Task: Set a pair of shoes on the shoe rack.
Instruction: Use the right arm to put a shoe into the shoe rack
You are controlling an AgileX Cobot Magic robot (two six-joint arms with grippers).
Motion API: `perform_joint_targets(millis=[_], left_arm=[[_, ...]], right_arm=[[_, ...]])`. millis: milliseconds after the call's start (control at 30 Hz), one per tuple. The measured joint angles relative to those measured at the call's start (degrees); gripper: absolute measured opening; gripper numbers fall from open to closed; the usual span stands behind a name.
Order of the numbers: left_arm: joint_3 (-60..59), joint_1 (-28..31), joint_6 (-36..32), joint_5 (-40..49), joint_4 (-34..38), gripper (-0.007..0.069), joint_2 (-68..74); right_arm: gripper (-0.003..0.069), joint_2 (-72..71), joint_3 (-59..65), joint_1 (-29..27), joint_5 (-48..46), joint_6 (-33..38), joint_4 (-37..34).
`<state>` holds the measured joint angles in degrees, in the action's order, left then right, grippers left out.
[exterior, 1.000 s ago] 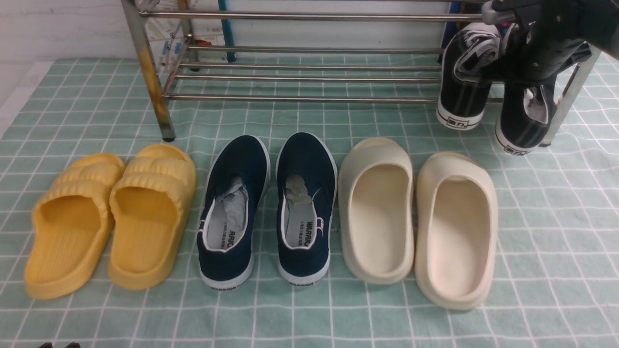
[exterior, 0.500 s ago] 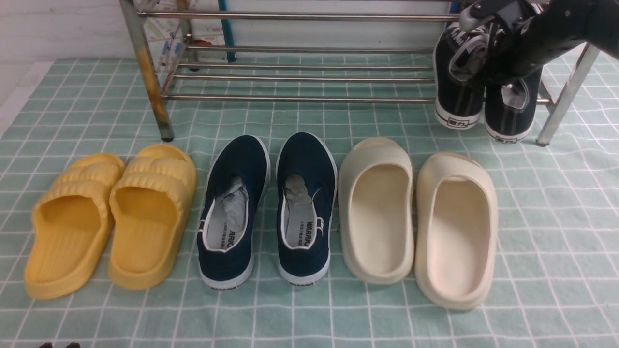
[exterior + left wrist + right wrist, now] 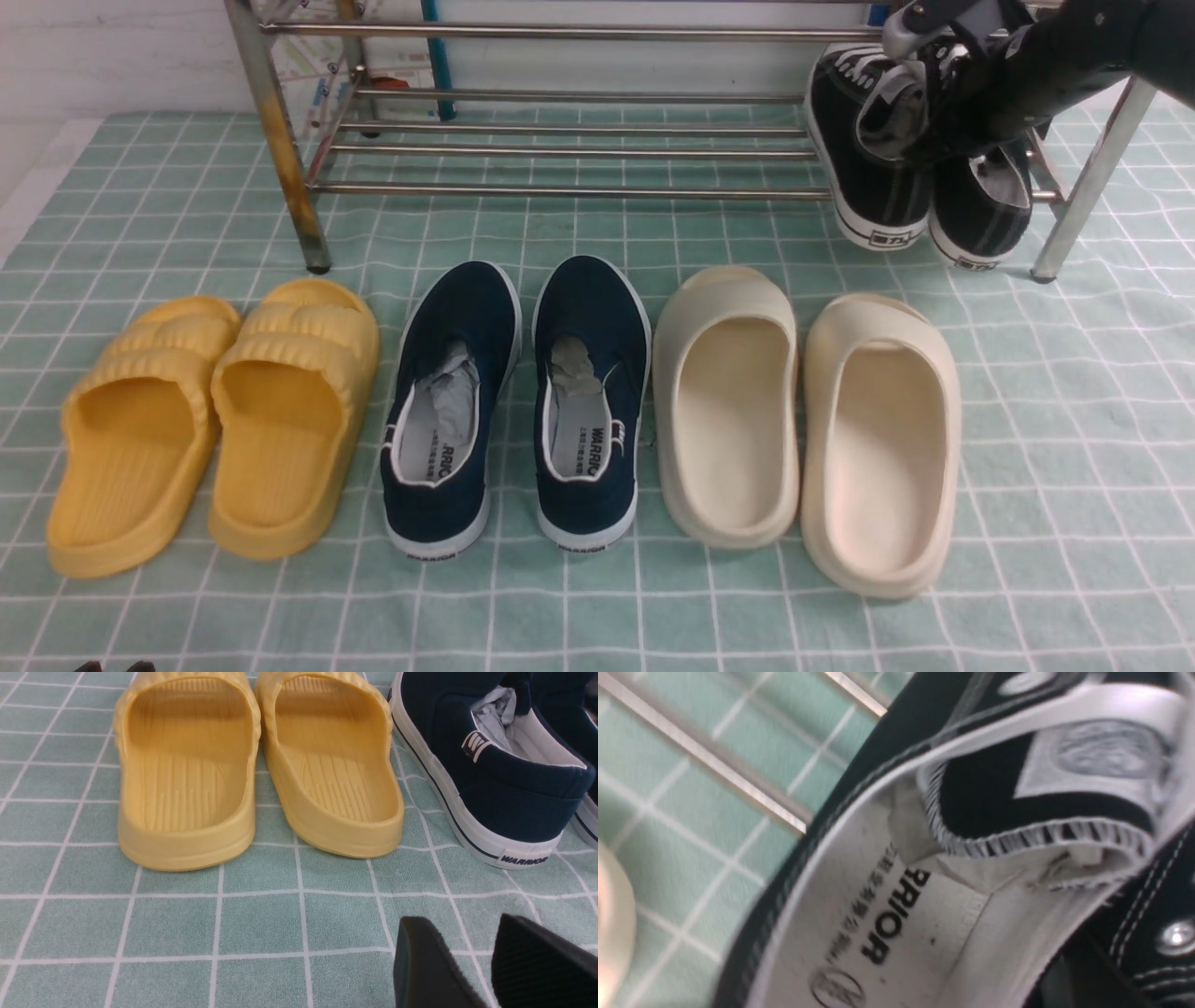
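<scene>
The pair of shoes (image 3: 878,177) is at one o'clock in the front view, on the right end of the shoe rack (image 3: 560,191). The toes seem to rest on its low bars, and the heels hang over the front bar. The right arm (image 3: 1055,65) reaches in between the collars. The right jaws are hidden there, so I cannot tell whether they grip. White heel patches carry dark marks too small to read. In the right wrist view, the sneaker's insole (image 3: 887,914) reads "RRIOR" beside small blurred characters.

At six o'clock, the navy slip-ons (image 3: 448,411) show "WARRIOR" on the sole at the heel. The left jaws stand parted and empty over the green checked cloth (image 3: 261,924).
</scene>
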<state>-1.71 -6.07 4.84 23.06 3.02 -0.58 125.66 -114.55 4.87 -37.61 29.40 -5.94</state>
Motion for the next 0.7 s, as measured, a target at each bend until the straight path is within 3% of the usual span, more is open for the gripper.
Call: perform_joint_targets(millis=[67, 233, 367, 500, 700], left_arm=[[0.0, 0.0, 0.0, 0.0, 0.0, 0.0238, 0.0], [0.0, 0.0, 0.0, 0.0, 0.0, 0.0238, 0.0], [0.0, 0.0, 0.0, 0.0, 0.0, 0.0238, 0.0], [0.0, 0.0, 0.0, 0.0, 0.0, 0.0238, 0.0], [0.0, 0.0, 0.0, 0.0, 0.0, 0.0238, 0.0]], right_arm=[[0.0085, 0.0, 0.0, 0.1, 0.7, -2.2, 0.2], [0.0302, -0.2, 0.0, 0.3, 2.2, -10.1, 3.3], [0.0414, -0.8, 0.0, 0.4, 1.5, -18.2, 5.4], [0.0449, -3.1, 0.0, 0.4, -0.5, -24.1, 5.9], [0.0444, -7.4, 0.0, 0.6, -4.2, -25.5, 6.5]])
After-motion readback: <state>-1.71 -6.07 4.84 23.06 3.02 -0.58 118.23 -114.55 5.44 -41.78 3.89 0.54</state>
